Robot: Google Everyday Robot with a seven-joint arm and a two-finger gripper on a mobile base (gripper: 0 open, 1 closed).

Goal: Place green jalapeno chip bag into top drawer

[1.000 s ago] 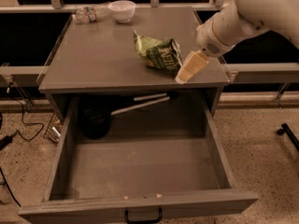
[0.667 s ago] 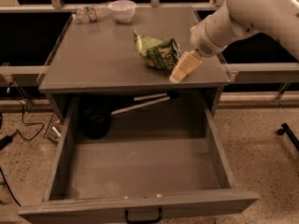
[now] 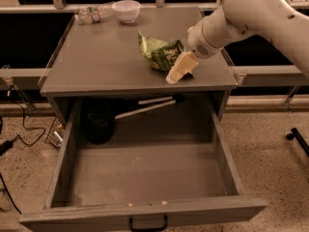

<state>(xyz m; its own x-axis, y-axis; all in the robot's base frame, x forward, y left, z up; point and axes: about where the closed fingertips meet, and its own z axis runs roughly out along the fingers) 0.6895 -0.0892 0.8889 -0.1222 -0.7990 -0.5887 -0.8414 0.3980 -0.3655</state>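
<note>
The green jalapeno chip bag (image 3: pixel 158 53) lies crumpled on the grey cabinet top (image 3: pixel 96 57), right of centre. My gripper (image 3: pixel 177 70) hangs from the white arm (image 3: pixel 251 13) and sits low over the cabinet top, right at the bag's right-front side, touching or nearly touching it. The top drawer (image 3: pixel 145 210) is pulled wide open below, with its black handle (image 3: pixel 148 224) at the front edge. Its grey floor is bare in the front part.
A clear plastic bottle (image 3: pixel 91 14) lies on its side and a white bowl (image 3: pixel 126 9) stands at the back left of the cabinet top. A black ladle-like utensil (image 3: pixel 99 122) with a long pale handle (image 3: pixel 145 108) lies at the drawer's back. Cables (image 3: pixel 19 139) lie on the floor at left.
My gripper has moved left and slightly toward the bag, from just right of the bag to close against its side. The bag and drawer have not moved.
</note>
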